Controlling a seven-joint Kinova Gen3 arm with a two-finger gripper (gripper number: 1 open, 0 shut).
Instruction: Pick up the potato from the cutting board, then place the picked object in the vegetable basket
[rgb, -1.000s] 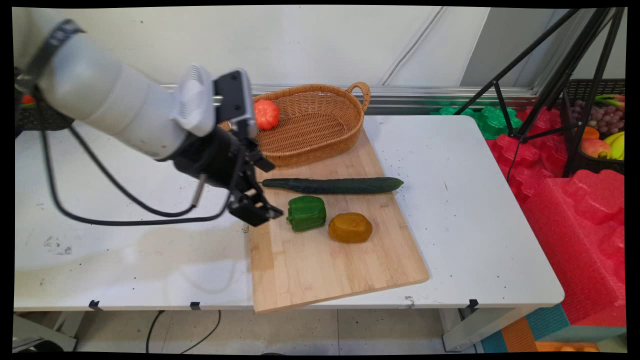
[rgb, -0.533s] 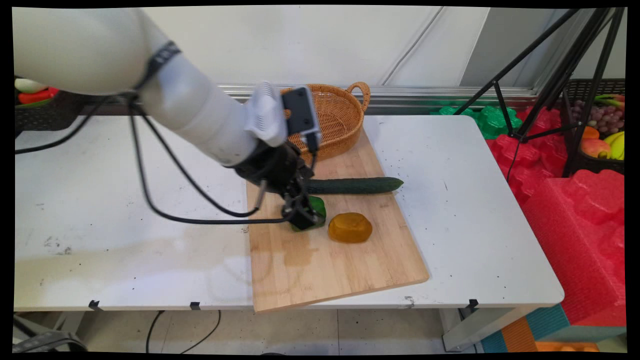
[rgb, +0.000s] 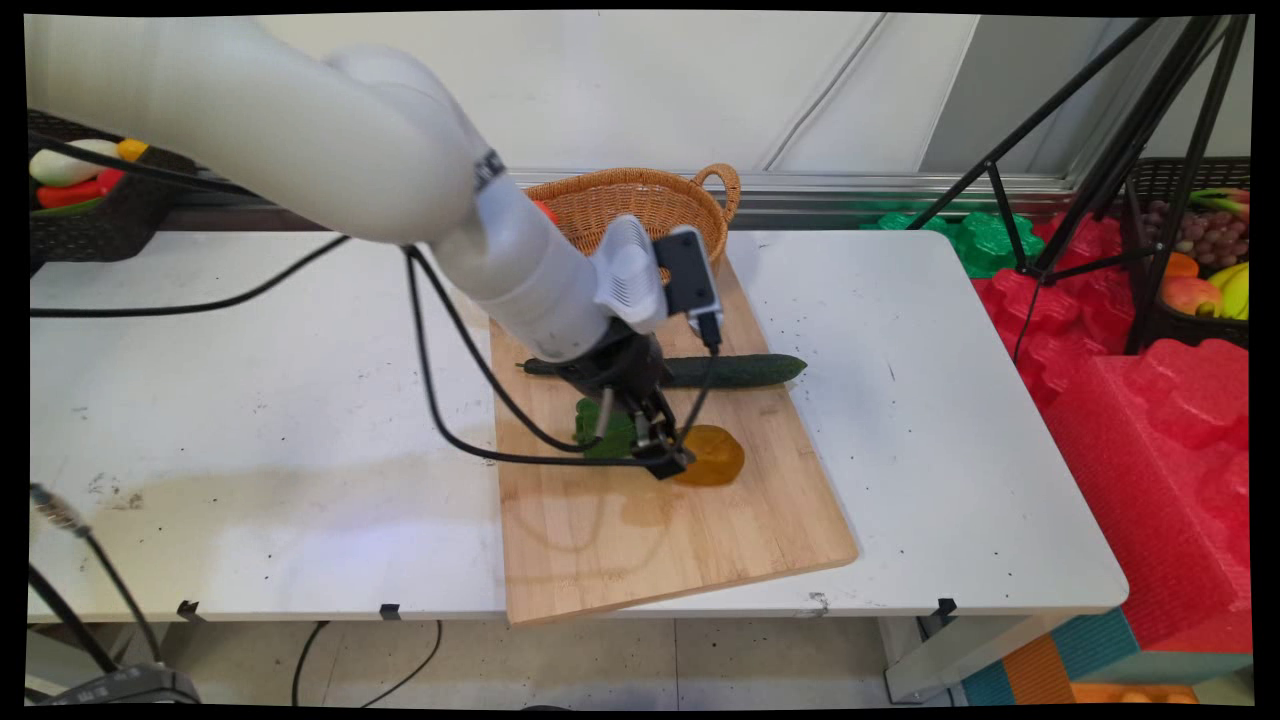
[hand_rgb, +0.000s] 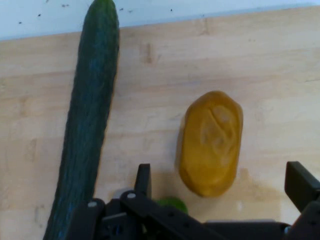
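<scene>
While its fingers are standing spread apart and gripping nothing, the pincer is hovering low over the amber pepper on the cutting board, the cucumber lying beside it and the green pepper just to its left.

board: cucumber behind pepper | potato, perhaps, right

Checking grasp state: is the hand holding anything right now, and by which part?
Nothing is held. The hand is open, its fingers either side of the yellow pepper's near end without closing on it; the pepper lies on the cutting board.
</scene>
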